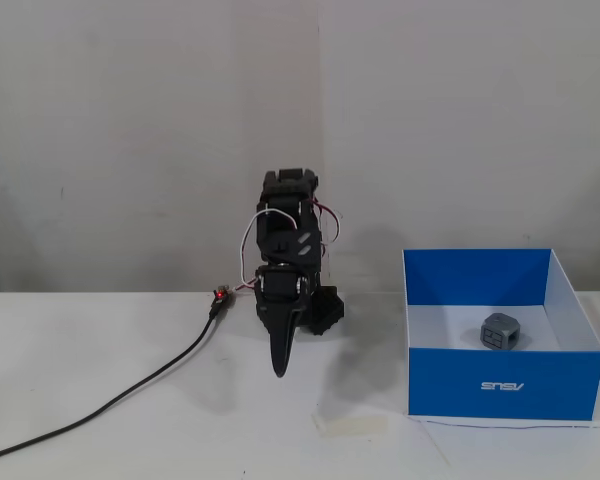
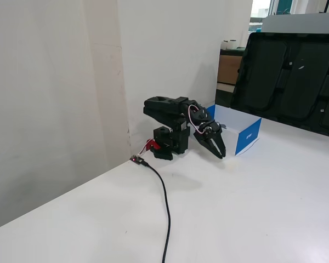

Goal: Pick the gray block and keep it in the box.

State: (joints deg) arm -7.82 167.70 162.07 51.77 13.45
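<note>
with the gray block (image 1: 500, 332) resting inside the box (image 1: 502, 384), little can go wrong unless the empty, closed jaws (image 1: 279, 368), well left of the box, swing back and knock it.

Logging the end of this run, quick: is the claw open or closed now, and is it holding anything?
Claw: closed, empty, pointing down at the table. The gray block sits in the box.

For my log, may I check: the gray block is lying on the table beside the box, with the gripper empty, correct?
Not quite: the gray block lies inside the box, on its white floor, as the fixed view facing the arm shows. The gripper is indeed empty.
</note>
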